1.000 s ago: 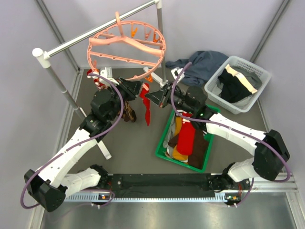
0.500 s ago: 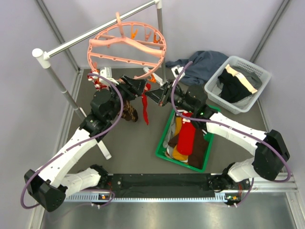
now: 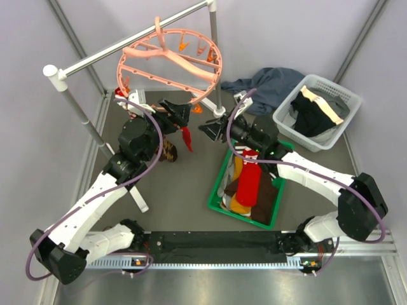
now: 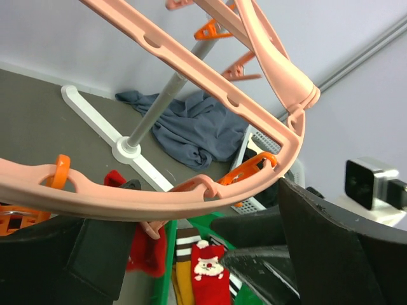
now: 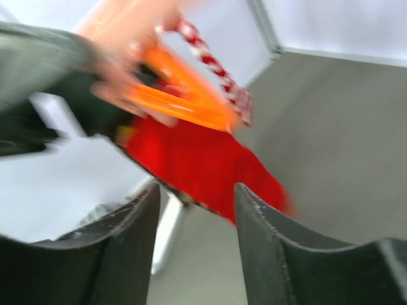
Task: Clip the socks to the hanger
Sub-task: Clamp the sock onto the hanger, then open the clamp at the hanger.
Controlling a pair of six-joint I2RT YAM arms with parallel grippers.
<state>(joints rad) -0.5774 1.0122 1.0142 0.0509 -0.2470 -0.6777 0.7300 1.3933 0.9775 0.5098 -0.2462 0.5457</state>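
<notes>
The salmon-pink hanger [image 3: 166,63] hangs from the rail by its hook. A plain red sock [image 3: 186,137] dangles from a pink clip [image 3: 197,108] on the ring's near edge. My left gripper [image 3: 177,112] is open just left of that clip. In the left wrist view the ring [image 4: 159,197] crosses between the left gripper's [image 4: 206,213] spread fingers, with the red sock [image 4: 147,253] below. My right gripper [image 3: 210,130] stands open to the right of the sock. In the blurred right wrist view the red sock [image 5: 203,166] and an orange clip [image 5: 181,96] lie beyond the empty right gripper [image 5: 197,213].
A green bin [image 3: 219,190] holds more socks, among them a Santa sock [image 4: 206,276]. A brown argyle sock [image 3: 169,151] and a striped sock [image 3: 129,107] hang at the ring's left. A white basket [image 3: 333,89], blue-grey cloth [image 3: 270,84] and the grey rail [image 3: 121,43] stand behind.
Both grippers have opened. The right one let go of the red sock and drew back to the right; the sock now hangs from the clip and has swung left.
</notes>
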